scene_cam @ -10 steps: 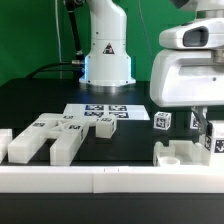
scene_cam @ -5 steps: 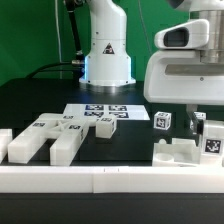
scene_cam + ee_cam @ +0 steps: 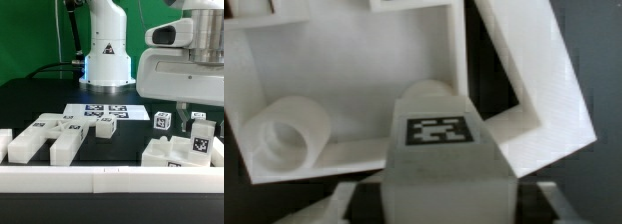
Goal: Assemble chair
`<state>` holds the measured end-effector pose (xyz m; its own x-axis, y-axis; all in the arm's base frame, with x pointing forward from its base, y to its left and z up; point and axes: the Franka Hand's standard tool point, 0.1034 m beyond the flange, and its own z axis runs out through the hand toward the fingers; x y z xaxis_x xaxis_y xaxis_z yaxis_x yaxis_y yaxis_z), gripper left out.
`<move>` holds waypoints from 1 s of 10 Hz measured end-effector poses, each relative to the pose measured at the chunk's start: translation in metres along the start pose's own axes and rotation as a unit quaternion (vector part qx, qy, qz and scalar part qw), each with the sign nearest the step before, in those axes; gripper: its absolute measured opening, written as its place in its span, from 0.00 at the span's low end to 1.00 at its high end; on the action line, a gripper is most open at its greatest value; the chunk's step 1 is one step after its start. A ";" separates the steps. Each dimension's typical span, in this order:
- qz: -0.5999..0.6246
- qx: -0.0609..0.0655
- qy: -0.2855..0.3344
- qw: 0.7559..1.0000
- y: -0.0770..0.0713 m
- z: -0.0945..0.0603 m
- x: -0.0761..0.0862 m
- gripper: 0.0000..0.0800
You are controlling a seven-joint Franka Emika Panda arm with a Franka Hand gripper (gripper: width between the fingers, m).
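My gripper [image 3: 198,128] hangs at the exterior view's right, shut on a white chair bar [image 3: 201,145] with a tag sticker. The bar stands over a flat white chair slab [image 3: 162,155] with raised walls, just behind the border rail. In the wrist view the tagged bar [image 3: 441,150] runs out from between my fingers [image 3: 356,196] over the slab [image 3: 331,70], whose round peg [image 3: 287,138] lies beside it. Two long chair pieces [image 3: 35,140] [image 3: 68,140] lie at the left, with small tagged blocks [image 3: 103,126] [image 3: 161,121] to the right of them.
The marker board [image 3: 105,110] lies at the middle back in front of the robot base [image 3: 106,50]. The long low white border rail [image 3: 90,182] runs along the front. Black table surface [image 3: 30,105] lies at the back left.
My gripper has moved toward the exterior view's left with the bar. The slab under it now reaches further left.
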<state>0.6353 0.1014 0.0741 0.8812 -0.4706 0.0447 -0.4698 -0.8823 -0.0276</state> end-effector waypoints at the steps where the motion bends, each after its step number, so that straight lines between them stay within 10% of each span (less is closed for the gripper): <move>1: 0.000 0.000 0.000 1.000 0.000 0.000 0.000 0.37; 2: 0.000 0.000 0.000 1.000 0.000 0.000 0.000 0.63; 4: -0.019 -0.001 -0.006 1.000 -0.001 -0.009 -0.002 0.77; 10: -0.054 -0.003 -0.008 0.998 0.026 -0.039 -0.002 0.81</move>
<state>0.6194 0.0788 0.1126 0.9275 -0.3725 0.0306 -0.3721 -0.9280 -0.0181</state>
